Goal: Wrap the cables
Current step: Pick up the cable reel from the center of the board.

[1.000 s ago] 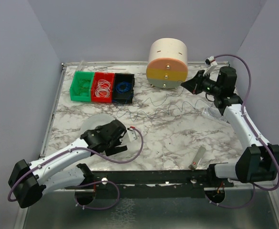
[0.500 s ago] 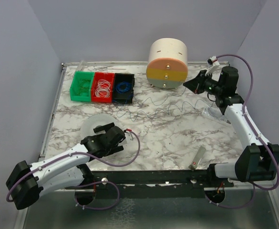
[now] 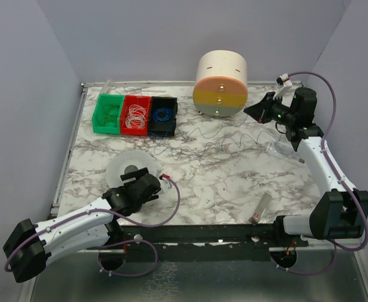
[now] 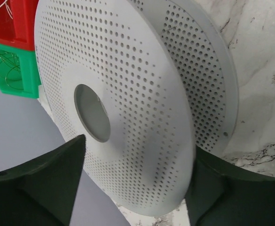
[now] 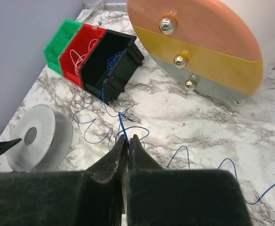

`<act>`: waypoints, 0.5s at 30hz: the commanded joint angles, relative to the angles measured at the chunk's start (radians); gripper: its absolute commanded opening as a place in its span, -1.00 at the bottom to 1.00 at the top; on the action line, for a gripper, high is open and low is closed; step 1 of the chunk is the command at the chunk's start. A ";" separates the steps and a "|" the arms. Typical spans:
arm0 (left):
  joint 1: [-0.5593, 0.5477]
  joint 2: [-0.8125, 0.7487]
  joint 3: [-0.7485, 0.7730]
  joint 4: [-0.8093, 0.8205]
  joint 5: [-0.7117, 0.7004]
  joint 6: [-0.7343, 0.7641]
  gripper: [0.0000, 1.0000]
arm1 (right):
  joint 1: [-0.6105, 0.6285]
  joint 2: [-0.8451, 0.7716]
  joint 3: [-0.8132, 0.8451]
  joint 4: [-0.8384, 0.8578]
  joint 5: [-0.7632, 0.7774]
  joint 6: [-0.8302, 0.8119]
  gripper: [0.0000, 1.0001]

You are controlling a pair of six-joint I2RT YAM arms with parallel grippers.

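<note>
The right gripper [image 5: 128, 140] has its jaws pressed together on the cable [image 5: 120, 123] — the thin wire rises from the table [image 3: 234, 182] straight into the closed tips. From there it trails in loose squiggles over the marble, its long axis running across the table from right to left, and reaches the front of the black bin [image 5: 111, 70]. The left gripper [image 4: 139, 146] is down at the perforated white spool [image 3: 126, 165], which lies flat, hub hole upward. Its jaws are spread, one finger on each side of the flange, and I cannot tell whether either finger touches it. The spool sits on the near side of the wire's left stretch, apart from it — so the left arm is nearer the spool and the right arm has the wire. Winding, I judge, depends on carrying the pinched stretch leftward to the hub
</note>
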 commanded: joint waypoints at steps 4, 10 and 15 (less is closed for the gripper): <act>-0.010 -0.034 -0.024 0.053 -0.037 0.012 -0.03 | -0.008 0.003 0.009 0.014 -0.002 0.008 -0.99; -0.010 -0.016 0.036 0.038 -0.004 -0.024 -0.31 | -0.008 0.012 0.011 0.015 -0.001 0.017 -0.99; -0.009 0.013 0.118 0.000 0.031 -0.045 -0.54 | -0.009 0.008 0.024 0.003 -0.012 0.016 -0.99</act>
